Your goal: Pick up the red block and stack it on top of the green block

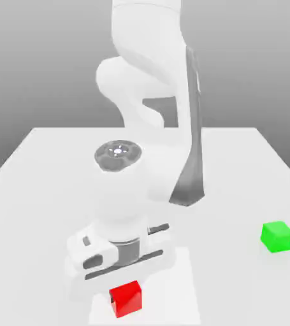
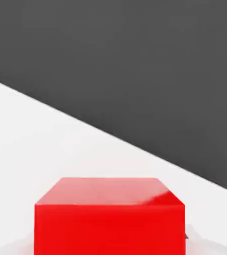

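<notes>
Arm: the white Franka arm (image 1: 153, 95) bends forward over the white table (image 1: 236, 165), and its hand is low, close to the table surface near the front edge.
Gripper: the gripper (image 1: 123, 286) points down at the red block; its white body sits directly above the block in the exterior view.
Jaws: they are closed in and pinch the red block from two sides; the fingertips themselves are hidden behind the hand body and the block.
Red block: the red block (image 1: 125, 298) is at the front of the table, under the hand, with its visible faces plain and glossy. In the hand view the red block (image 2: 109, 219) is very near the camera, with its top face and one side face visible.
Contact with table: I cannot tell whether the red block rests on the table or is a little above it.
Green block: the green block (image 1: 277, 236) stands on the table at the exterior view's right, well apart from the red block and from the hand, with nothing on top of it.
Stacking: not yet done; the two cubes are separate.
</notes>
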